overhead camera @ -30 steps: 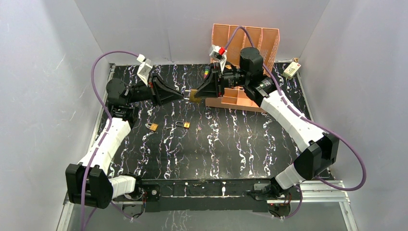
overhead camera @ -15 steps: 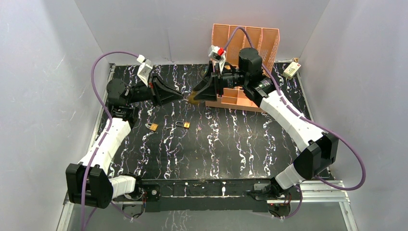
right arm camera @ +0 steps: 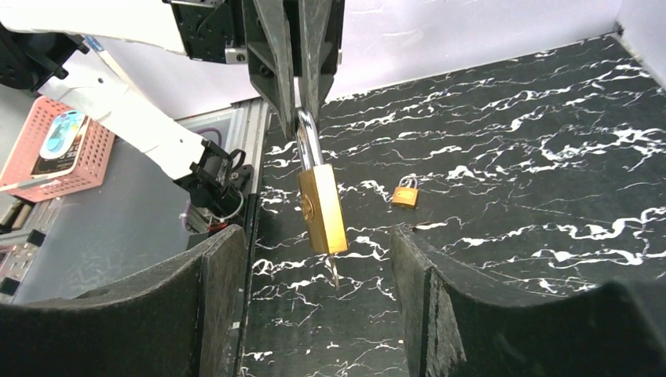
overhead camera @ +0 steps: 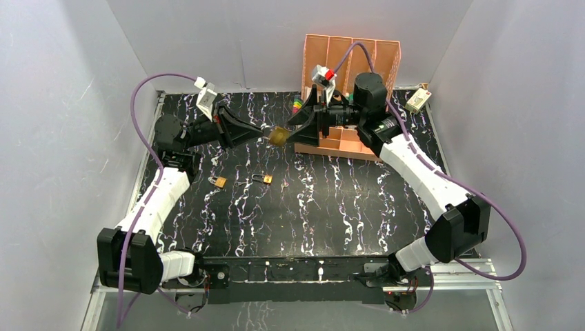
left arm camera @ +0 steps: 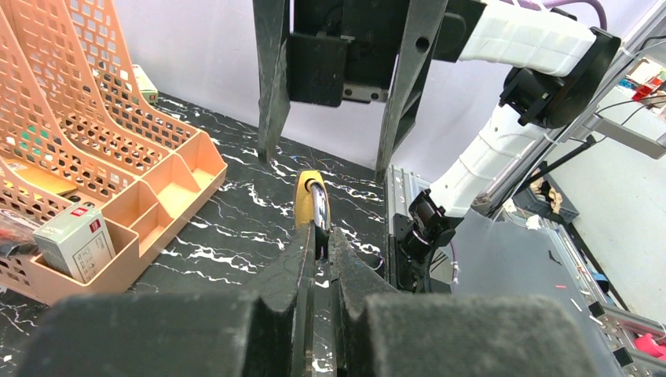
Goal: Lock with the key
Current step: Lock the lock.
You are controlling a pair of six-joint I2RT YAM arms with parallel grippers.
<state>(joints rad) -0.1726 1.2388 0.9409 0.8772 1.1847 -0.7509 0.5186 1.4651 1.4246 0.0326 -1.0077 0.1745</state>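
The left gripper (right arm camera: 298, 108) is pinched tight on the shackle of the padlock (right arm camera: 322, 208), which hangs in mid-air over the back of the table (overhead camera: 324, 207), well clear of its edges. The right gripper (overhead camera: 292, 133) gapes wide, facing the brass body without touching it (the organizer (overhead camera: 345, 141) sits close behind).

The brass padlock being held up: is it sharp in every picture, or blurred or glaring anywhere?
Right wrist view: padlock crisp, evenly lit, a glint on its steel loop. Top external view: tiny and slightly soft. Left wrist view: edge-on, loop glaring white, the left hand gripping it blurred up close.
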